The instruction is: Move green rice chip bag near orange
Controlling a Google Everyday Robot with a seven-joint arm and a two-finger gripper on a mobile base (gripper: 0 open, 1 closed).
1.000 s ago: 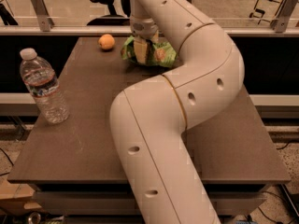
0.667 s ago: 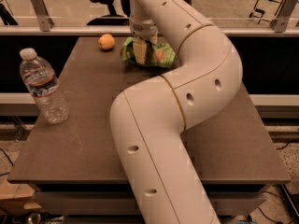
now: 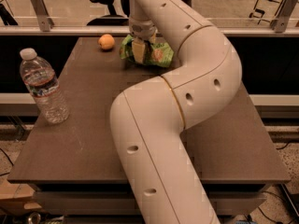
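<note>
The green rice chip bag (image 3: 156,55) is at the far middle of the table, crinkled and being let go by my gripper. The gripper (image 3: 139,51) comes down on the bag from above, at the end of the white arm that fills the middle of the view. It is opening at the bag's left-middle part, with one tan finger (image 3: 138,53) showing in front of the bag. The orange (image 3: 106,42) sits on the table just left of the bag, a short gap away. I cannot tell if the bag's underside touches the table.
A clear water bottle (image 3: 44,90) with a white cap stands upright near the table's left edge (image 3: 32,139). The big white arm (image 3: 187,101) covers the table's middle and right. A rail and a black chair (image 3: 103,6) are behind the far edge.
</note>
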